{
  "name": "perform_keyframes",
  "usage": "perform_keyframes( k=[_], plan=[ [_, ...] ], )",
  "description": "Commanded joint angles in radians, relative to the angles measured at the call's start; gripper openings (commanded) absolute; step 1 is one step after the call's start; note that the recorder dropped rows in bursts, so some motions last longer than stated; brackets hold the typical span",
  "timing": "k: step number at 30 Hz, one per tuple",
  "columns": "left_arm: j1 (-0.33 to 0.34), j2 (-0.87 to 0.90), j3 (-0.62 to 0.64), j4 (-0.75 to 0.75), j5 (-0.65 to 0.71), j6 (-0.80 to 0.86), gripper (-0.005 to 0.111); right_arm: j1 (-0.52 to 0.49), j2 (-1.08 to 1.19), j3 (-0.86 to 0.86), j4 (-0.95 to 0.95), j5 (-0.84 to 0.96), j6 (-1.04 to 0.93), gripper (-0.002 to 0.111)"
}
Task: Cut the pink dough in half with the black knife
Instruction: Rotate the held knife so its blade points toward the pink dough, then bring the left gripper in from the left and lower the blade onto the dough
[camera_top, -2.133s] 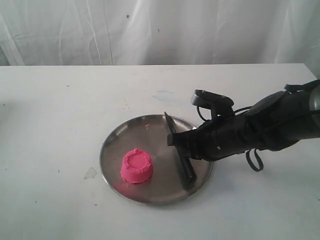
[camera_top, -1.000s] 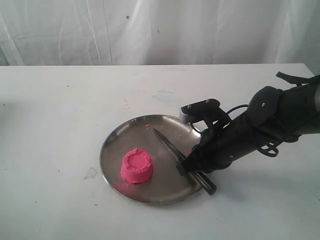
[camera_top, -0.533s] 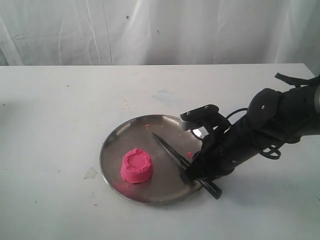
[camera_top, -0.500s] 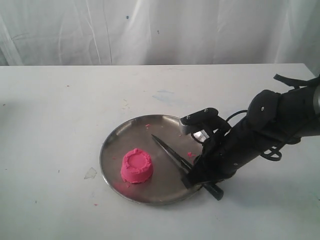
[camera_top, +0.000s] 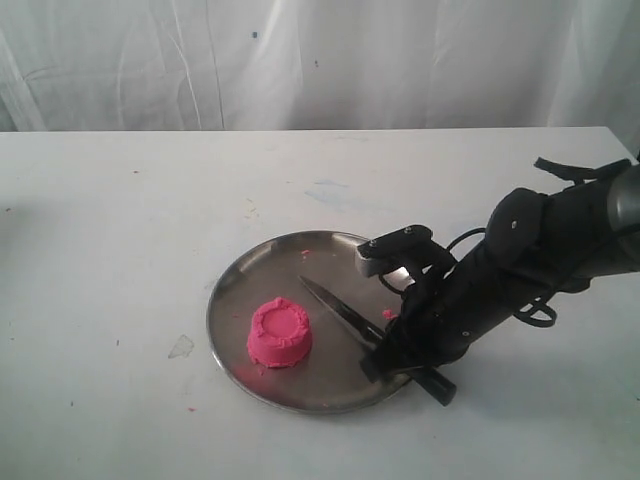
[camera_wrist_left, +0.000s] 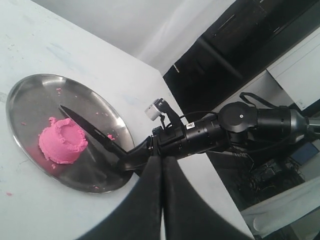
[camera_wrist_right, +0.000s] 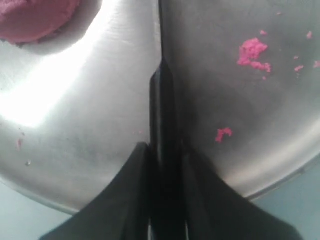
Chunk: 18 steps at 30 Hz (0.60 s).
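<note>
The pink dough is one whole squat lump with a ridged rim, on the left part of the round steel plate. My right gripper is shut on the handle of the black knife. The blade slants low over the plate, with its tip pointing to the far left, just right of the dough and apart from it. In the right wrist view the knife runs out from between the fingers, and the dough sits off to one side. My left gripper is shut and empty, well away from the plate.
Small pink crumbs lie on the plate near the blade. The plate rests on a white table with a white curtain behind. The right arm's bulk lies over the table to the plate's right.
The right gripper has sunk a little toward the front edge with the knife. The plate and dough have slid slightly to the right.
</note>
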Motion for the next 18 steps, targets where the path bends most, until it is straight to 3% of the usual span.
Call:
perform_keyframes(
  k=[1,9,18],
  plan=[
    [-0.001,-0.002,-0.005,-0.018,-0.014,0.006,0.000,0.000,0.002,-0.011,-0.027,0.011,0.039,0.000],
    [-0.001,-0.002,-0.005,-0.018,-0.014,0.011,0.000,0.000,-0.107,-0.020,-0.061,0.005,0.059,0.000],
    [-0.001,0.018,-0.019,-0.025,0.089,0.102,0.000,0.040,-0.183,-0.130,-0.262,0.244,0.161,0.000]
  ],
)
